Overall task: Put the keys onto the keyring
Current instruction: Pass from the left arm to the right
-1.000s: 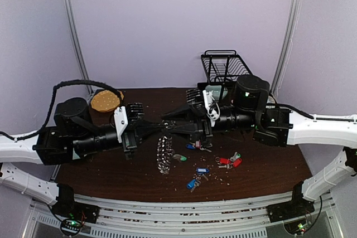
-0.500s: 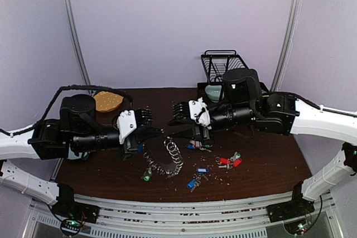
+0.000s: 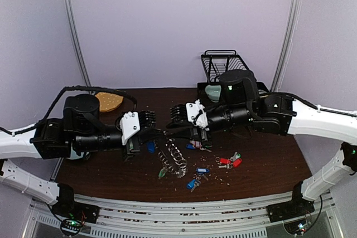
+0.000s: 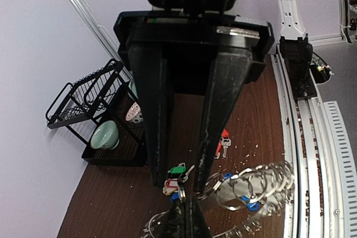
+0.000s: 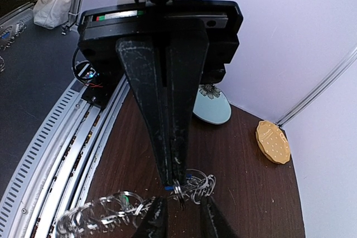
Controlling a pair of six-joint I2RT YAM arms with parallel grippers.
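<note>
Near the middle of the overhead view, the left end effector (image 3: pixel 155 133) and the right end effector (image 3: pixel 170 127) meet tip to tip above the dark bench (image 3: pixel 268 165). From that meeting point the keyring (image 3: pixel 173 157) hangs toward the lower centre of the frame as a bunched chain of silver rings. A green-tagged key (image 3: pixel 162 173) sits at its lowest end. Whether that end touches the bench cannot be told.

From the right wrist, the right end effector (image 5: pixel 173 185) has its fingers pressed together, pinching one ring of the keyring (image 5: pixel 195 186) at the very tips. More of the chain curls away to the lower left of that frame. The left arm's fingers (image 5: pixel 156 221) rise from the bottom edge on either side of the pinch, apart from each other.

From the left wrist, the left end effector (image 4: pixel 181 185) stands at a narrow gap, with bench and keys visible between its fingers. A ring of the keyring (image 4: pixel 256 185) lies against the tip of the right-hand finger in that frame. Whether it is hooked there cannot be told.

Loose on the bench, lower right of centre in the overhead view, lie red-tagged keys (image 3: pixel 228 161) and blue-tagged keys (image 3: pixel 202 170), near the chain but apart from it. Toward the upper right stands a wire rack (image 3: pixel 223 65) holding a pale green bowl (image 3: pixel 212 92). A tan disc (image 3: pixel 106 101) lies at the far left of the bench.
</note>
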